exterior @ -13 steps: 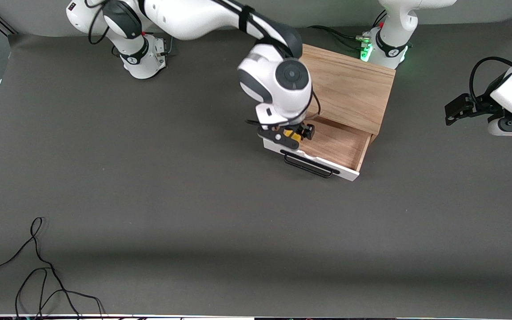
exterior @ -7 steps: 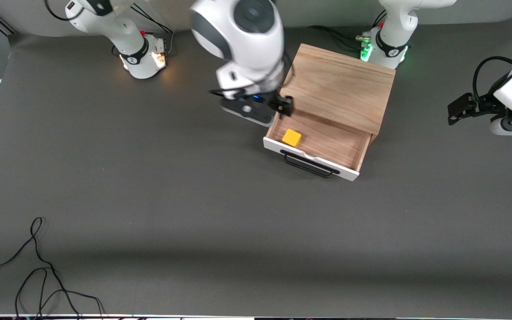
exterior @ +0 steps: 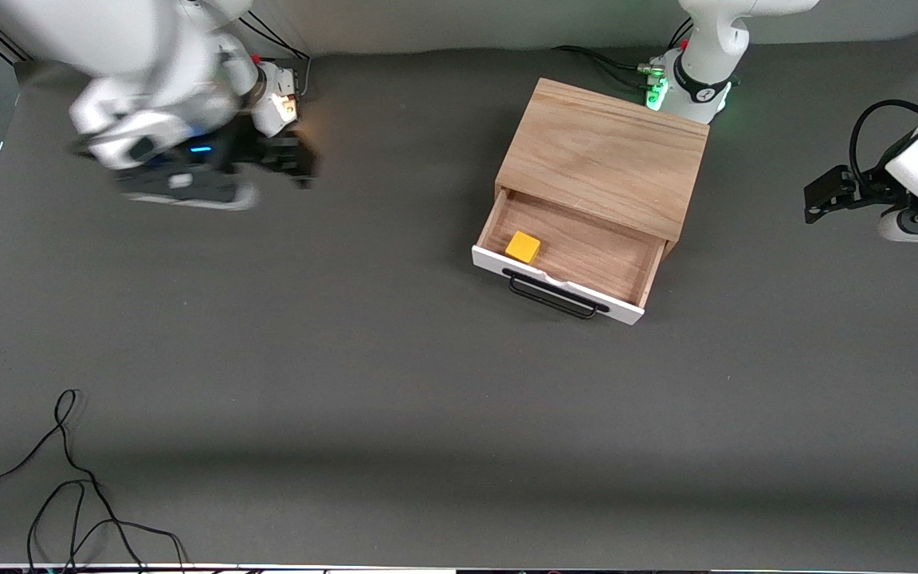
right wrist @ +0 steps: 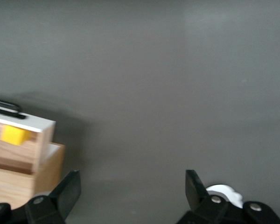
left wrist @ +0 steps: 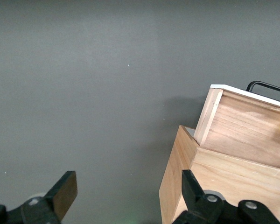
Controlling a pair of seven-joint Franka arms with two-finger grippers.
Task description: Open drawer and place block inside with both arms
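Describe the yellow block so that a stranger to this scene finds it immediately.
Find the wooden cabinet on the grey table; its drawer stands pulled open. The block lies inside, near the white front panel, toward the right arm's end. It is the only bright yellow thing there.

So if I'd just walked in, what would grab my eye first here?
Probably the bright yellow block, lying inside the pulled-out drawer of the wooden cabinet in front of the left arm's base. Next, the right arm's pincer, blurred and open with nothing in it, over the table by its own base. The left pincer waits open and empty at the left arm's end.
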